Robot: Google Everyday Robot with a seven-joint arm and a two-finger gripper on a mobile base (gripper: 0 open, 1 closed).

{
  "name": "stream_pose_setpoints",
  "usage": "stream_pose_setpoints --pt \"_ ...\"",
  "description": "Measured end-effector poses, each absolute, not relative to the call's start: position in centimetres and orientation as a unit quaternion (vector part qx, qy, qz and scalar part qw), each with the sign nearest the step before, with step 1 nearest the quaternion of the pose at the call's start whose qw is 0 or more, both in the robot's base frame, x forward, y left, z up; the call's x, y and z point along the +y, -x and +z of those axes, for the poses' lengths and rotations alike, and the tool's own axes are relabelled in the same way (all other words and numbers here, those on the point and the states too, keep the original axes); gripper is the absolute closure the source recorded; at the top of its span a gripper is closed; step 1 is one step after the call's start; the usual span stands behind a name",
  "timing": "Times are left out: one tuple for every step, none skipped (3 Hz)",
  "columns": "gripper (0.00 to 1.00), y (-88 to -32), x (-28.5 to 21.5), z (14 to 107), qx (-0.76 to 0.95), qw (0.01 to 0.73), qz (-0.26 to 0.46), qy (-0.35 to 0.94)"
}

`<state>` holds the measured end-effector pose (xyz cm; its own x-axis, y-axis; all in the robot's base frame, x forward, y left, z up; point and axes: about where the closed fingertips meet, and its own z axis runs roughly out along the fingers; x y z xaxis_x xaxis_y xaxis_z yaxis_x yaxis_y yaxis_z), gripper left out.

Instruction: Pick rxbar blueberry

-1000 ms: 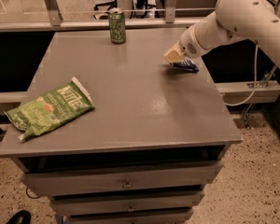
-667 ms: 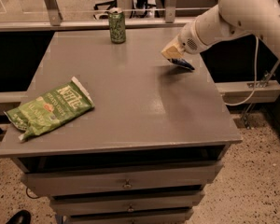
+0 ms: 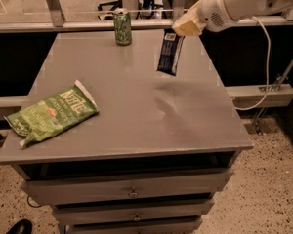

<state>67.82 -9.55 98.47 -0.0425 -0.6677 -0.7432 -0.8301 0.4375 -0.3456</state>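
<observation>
The rxbar blueberry (image 3: 169,53) hangs over the grey table (image 3: 136,130), pinched in the gripper (image 3: 184,28).
Its top end is hidden in the closed fingers; the arm is cut off at the frame's edge. A green can (image 3: 122,27) stands far back, a Kettle chip bag (image 3: 53,113) lies left.

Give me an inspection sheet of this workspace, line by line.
Surface: grey table, drawers beneath.
Job's things: rxbar blueberry hanging in the air above the table's back right.
Clutter: green chip bag front left; green can at the back edge.
Grippers: end effector above the back right corner, shut on the bar's top end.
Cables: white cable hanging right of the table.
Surroundings: speckled floor.
</observation>
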Motion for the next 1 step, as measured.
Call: stream_pose_setpoints --pt "1.0 -66.23 -10.0 102.41 0.703 0.474 0.119 0.517"
